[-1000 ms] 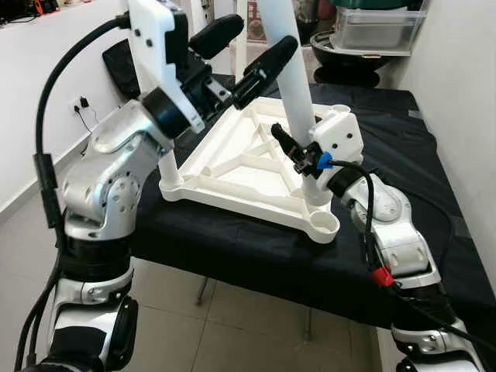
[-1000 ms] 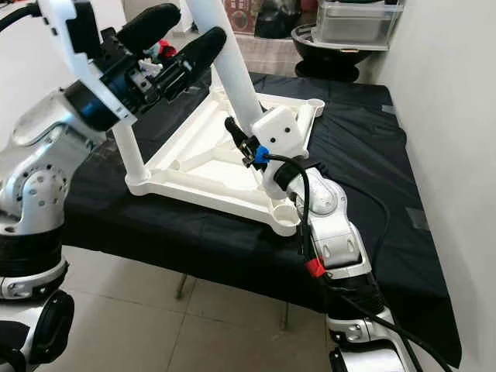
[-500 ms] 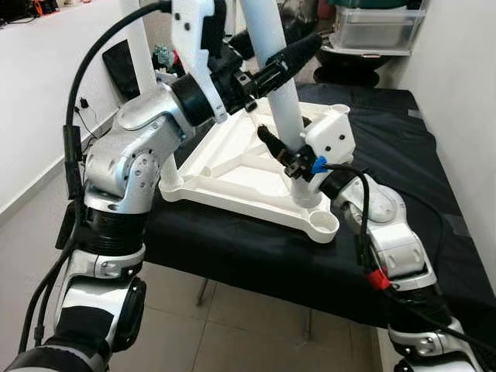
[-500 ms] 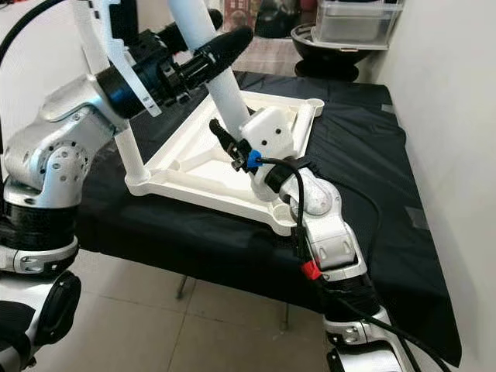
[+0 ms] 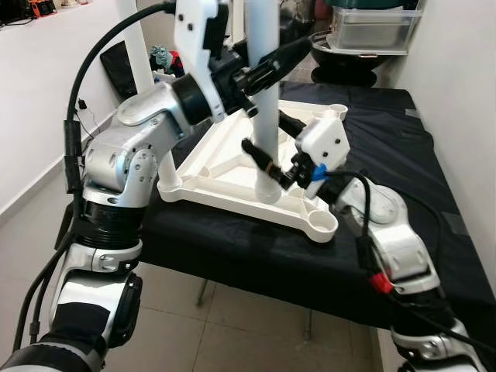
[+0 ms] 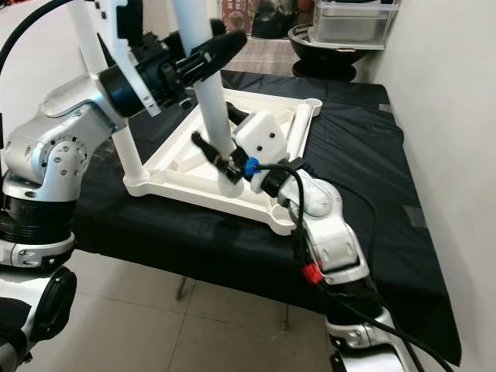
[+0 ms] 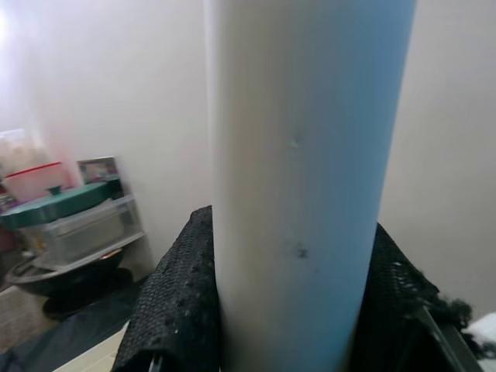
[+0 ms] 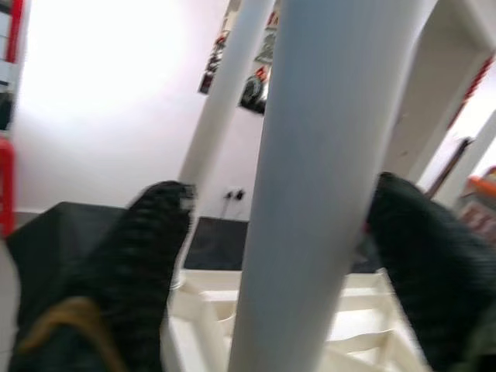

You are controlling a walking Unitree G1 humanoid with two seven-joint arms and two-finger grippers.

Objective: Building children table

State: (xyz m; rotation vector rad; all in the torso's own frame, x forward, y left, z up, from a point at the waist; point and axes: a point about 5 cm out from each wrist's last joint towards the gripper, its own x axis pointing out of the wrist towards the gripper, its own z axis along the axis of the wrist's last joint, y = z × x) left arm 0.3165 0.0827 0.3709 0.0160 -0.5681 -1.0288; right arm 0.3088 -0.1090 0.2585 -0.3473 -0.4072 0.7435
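A white child's tabletop [image 5: 225, 167] lies upside down on a black-covered table [image 5: 403, 147]. One white leg [image 6: 126, 151] stands fitted in its left corner. A second white leg [image 5: 266, 116] stands upright, its foot on the near rail left of an empty corner socket [image 5: 324, 225]. My left gripper [image 5: 267, 63] is shut on this leg high up; its black pads [image 7: 174, 310] press both sides. My right gripper [image 5: 273, 143] is open around the leg's lower part, and its fingers [image 8: 147, 256] stand apart from the tube.
A clear storage box on a black bowl [image 5: 372, 27] sits beyond the table's far end. A white wall runs close along the right side. The table's near edge drops to a tiled floor [image 5: 232, 310]. A wall socket [image 5: 77, 105] is at the left.
My left gripper has come in and shut on the loose leg. The leg went from leaning to upright, and its foot slid left, away from the near corner socket, with the right gripper following.
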